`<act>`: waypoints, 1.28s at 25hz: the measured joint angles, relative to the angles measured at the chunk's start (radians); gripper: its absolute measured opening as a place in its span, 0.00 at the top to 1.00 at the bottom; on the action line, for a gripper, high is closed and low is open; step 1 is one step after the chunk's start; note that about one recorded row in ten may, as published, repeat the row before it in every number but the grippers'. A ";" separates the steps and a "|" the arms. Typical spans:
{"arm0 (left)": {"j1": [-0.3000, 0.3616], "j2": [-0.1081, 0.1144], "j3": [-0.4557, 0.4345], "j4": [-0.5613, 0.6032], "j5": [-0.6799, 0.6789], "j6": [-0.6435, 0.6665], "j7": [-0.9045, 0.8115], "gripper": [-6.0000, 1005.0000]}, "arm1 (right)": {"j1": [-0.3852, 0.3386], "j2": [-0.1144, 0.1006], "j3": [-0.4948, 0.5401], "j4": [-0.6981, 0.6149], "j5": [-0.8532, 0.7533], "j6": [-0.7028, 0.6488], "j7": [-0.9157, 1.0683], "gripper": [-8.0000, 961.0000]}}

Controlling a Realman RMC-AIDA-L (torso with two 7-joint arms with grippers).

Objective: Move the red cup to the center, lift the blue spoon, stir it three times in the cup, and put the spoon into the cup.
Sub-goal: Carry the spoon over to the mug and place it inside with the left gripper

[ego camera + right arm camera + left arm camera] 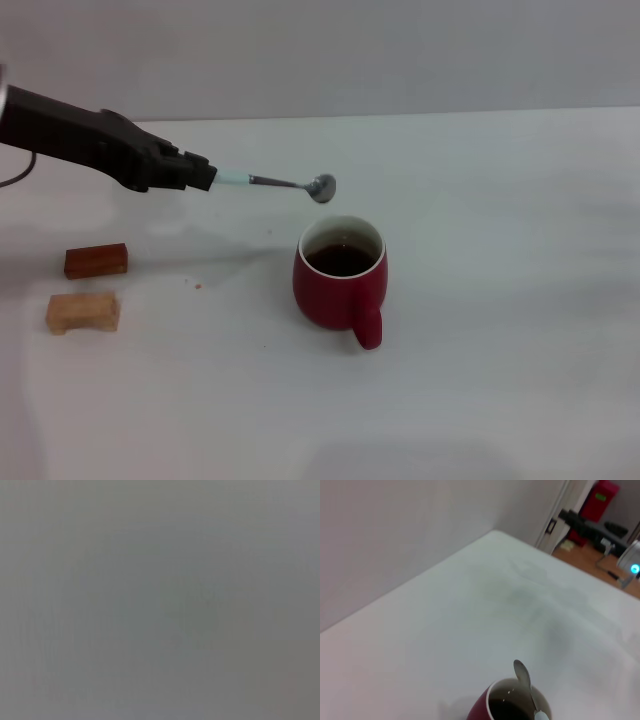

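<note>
Head view, near to far: pale wooden block [82,312] and reddish block [96,260] at the robot's left, apart from the work; red cup [340,283] near the table [500,380] centre, dark liquid inside, handle toward the robot — placing judged done; blue spoon [285,183] lifted, held level, bowl above the cup's far rim; left gripper [205,173] clenched on its handle end; stirring and the drop into the cup remain; right gripper unseen.
</note>
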 joint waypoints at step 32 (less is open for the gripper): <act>-0.166 -0.082 0.052 0.010 0.311 0.037 0.011 0.86 | 0.006 0.000 0.005 -0.001 0.000 0.015 0.000 0.54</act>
